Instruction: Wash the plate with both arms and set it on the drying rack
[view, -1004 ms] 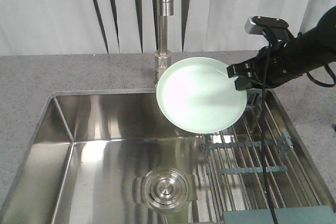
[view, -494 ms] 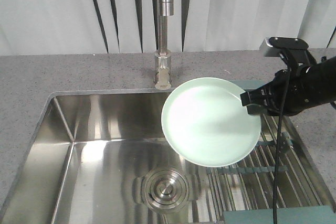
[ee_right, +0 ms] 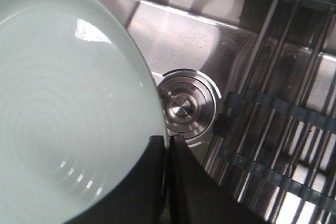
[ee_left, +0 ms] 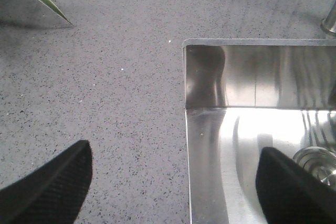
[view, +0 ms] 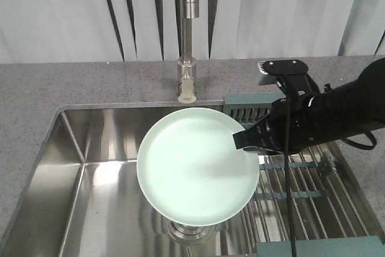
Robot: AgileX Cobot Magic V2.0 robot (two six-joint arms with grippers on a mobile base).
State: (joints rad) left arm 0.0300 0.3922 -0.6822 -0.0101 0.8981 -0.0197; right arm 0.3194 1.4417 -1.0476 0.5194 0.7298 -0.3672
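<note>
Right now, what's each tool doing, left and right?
Left tool: open, holding nothing.
Right tool: shut on the plate at its rim.

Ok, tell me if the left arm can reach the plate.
Probably yes: the left gripper hangs open over the sink rim, and nothing shows between it and the plate, held mid-sink.

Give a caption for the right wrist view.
Jaws grip the mint-green plate by its rim above the steel sink drain.
</note>
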